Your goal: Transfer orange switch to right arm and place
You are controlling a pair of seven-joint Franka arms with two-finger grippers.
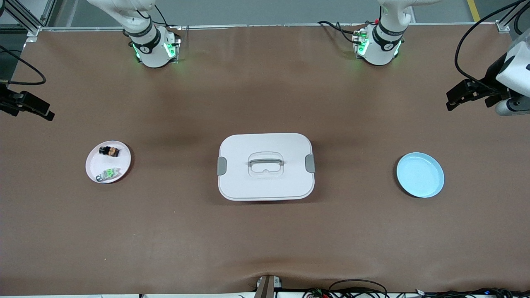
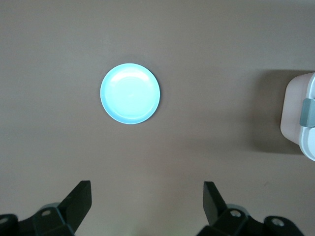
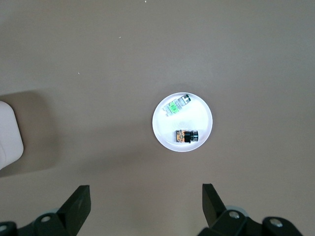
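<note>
The orange switch [image 1: 110,151], a tiny black block with an orange face, lies on a small white plate [image 1: 94,163] toward the right arm's end of the table. It also shows in the right wrist view [image 3: 186,136], on the same plate [image 3: 197,118]. My right gripper [image 1: 45,112] is open and empty, up in the air over bare table by that end, with its fingers wide apart in its wrist view [image 3: 146,191]. My left gripper [image 1: 451,99] is open and empty, up over the table's other end [image 2: 146,189].
A small clear-and-green component [image 1: 108,174] lies on the white plate beside the switch, nearer to the front camera. A white lidded box [image 1: 266,186] with a handle stands mid-table. An empty light-blue plate [image 1: 420,174] sits toward the left arm's end [image 2: 130,93].
</note>
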